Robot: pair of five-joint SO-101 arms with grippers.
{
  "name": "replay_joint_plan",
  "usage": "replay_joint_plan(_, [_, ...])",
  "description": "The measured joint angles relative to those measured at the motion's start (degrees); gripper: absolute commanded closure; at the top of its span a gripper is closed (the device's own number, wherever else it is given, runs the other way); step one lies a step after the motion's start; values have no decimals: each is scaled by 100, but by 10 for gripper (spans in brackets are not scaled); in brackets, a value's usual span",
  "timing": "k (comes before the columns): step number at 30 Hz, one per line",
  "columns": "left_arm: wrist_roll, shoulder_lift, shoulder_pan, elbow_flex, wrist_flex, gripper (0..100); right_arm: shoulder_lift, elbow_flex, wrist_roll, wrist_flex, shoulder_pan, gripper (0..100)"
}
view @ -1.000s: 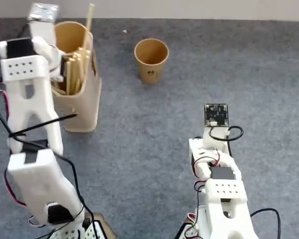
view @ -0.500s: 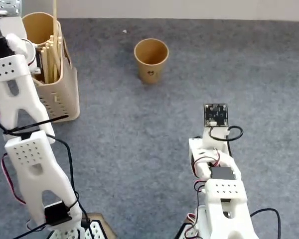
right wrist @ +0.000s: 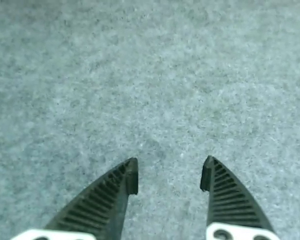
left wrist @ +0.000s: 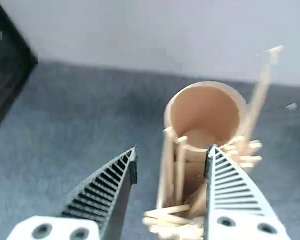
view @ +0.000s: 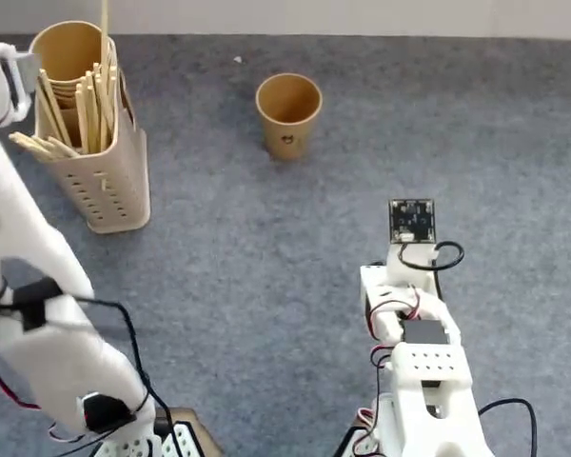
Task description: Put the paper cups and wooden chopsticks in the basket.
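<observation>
Paper cup upright at top centre of the high view, well apart from the basket. Basket upright at upper left on the grey worktop, holding another paper cup and wooden chopsticks. Left jaws wide, empty, above the basket. Right jaws wide, empty, over bare worktop at lower right.

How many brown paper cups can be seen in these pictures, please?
2. One brown paper cup sits inside the beige perforated basket, beside the wooden chopsticks; the second paper cup stands upright alone on the grey carpet. Cups nested inside one may be hidden.
</observation>
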State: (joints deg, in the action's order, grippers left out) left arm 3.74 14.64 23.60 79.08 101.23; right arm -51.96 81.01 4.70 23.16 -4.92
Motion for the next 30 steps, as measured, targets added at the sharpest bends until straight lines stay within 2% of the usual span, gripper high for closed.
replay_joint_plan(5, [0,-791,-1925,-26,0,758,0,0,0,-35,0,786])
replay_joint_plan(8, [0,-536,-2998,-527,-237,759,0,35,0,-255,-97,786])
replay_joint_plan(10, [-53,-79,-3358,-1055,-615,759,0,167,88,-308,-149,786])
replay_joint_plan(15, [-695,1248,-3516,-1688,-1793,759,0,255,290,-316,-308,786])
replay_joint_plan(20, [-1213,2145,-3499,-1723,-2497,759,0,255,308,-316,-325,786])
replay_joint_plan(26, [-1574,2822,-3481,-1723,-2813,769,0,255,308,-316,-325,786])
replay_joint_plan(30, [-1705,3112,-3218,-1723,-2840,797,0,255,308,-316,-325,786])
